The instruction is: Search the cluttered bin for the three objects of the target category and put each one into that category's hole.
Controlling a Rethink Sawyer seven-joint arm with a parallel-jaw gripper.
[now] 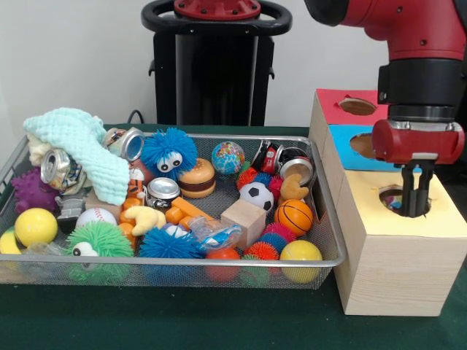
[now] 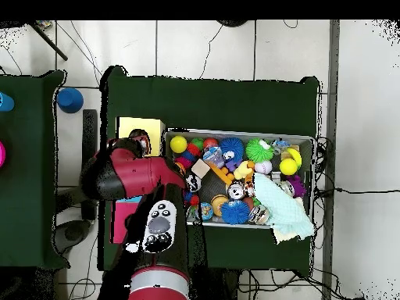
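Observation:
My gripper (image 1: 416, 195) hangs at a tilt over the round hole (image 1: 394, 198) in the yellow top of the wooden box (image 1: 394, 262), its tips dipping into the hole's right side. The fingers stand close together, with nothing visible between them. Something colourful shows inside the hole. The wire bin (image 1: 219, 260) to the left holds a soccer ball (image 1: 257, 195), basketball (image 1: 294, 216), globe ball (image 1: 228, 157), baseball (image 1: 95, 216), yellow balls (image 1: 35, 226), spiky balls, cans (image 1: 125, 143), a toy burger (image 1: 197, 178) and a wooden block (image 1: 244, 221). In the overhead view the arm (image 2: 133, 173) hides the gripper beside the yellow box top (image 2: 133, 125).
The box also has a blue section (image 1: 350, 146) and a red section (image 1: 343, 106), each with its own hole, behind the yellow one. A mint knitted cloth (image 1: 84, 149) drapes over the bin's left end. The bin (image 2: 234, 133) sits close against the box.

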